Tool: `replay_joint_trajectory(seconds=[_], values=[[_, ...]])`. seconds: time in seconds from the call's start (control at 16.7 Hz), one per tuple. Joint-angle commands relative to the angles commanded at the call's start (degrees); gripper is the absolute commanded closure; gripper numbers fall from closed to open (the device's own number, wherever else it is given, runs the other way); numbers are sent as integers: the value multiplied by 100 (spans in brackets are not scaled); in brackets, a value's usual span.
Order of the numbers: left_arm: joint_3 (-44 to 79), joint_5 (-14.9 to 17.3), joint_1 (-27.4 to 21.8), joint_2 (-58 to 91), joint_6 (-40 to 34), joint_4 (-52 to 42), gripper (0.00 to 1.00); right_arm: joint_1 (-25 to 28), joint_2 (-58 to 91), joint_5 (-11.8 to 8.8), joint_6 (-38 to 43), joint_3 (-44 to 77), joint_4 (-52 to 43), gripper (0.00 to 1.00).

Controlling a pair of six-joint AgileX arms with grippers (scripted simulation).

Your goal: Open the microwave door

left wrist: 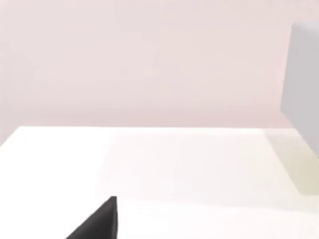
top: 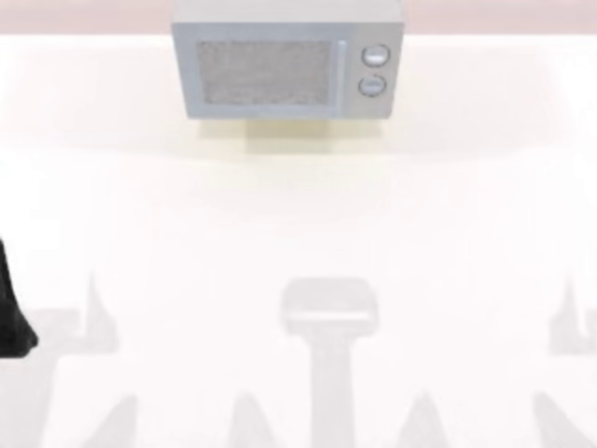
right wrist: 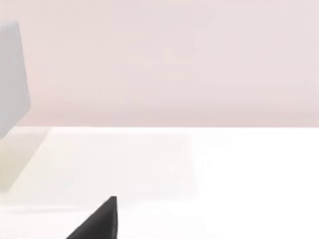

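Pale pink wall stands behind a white counter (top: 298, 233), and the microwave (top: 287, 58) sits at the far edge of that counter, slightly left of the middle line in the top view, well apart from both arms. Its front faces the near side, toward the arms. The microwave door (top: 264, 73) is shut flush, its mesh window filling most of the front, with the two knobs (top: 374, 56) stacked on a strip to the door's right. The door's long axis runs left to right across the front; a thin vertical handle edge (top: 340, 73) lies just beside the knob strip, so I judge the hinge to be on the door's left side. The left arm (top: 11, 313) shows only as a dark shape at the counter's near left edge; the right arm is out of the top view. Each wrist view shows one dark fingertip (left wrist: 102, 221) (right wrist: 102, 221) and a grey side of the oven far ahead, so I cannot tell how wide either pair of jaws stands. Neither arm looks clearly nearer; the handle edge lies a little toward the right.
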Motion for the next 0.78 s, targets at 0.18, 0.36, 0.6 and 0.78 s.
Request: replay_joint_trajectory(seconds=[0.18, 0.36, 0.6, 0.78], values=[[56, -26, -33, 57, -18, 2, 0, 0, 0, 0, 0, 0, 0, 0], [589, -272, -322, 595, -175, 1, 0, 0, 0, 0, 0, 0, 0, 0], [1948, -911, -1028, 2164, -543, -69, 0, 0, 0, 0, 0, 0, 0, 0], [3190, -1516, -1695, 3875, -868, -193, 0, 0, 0, 0, 0, 0, 0, 0]])
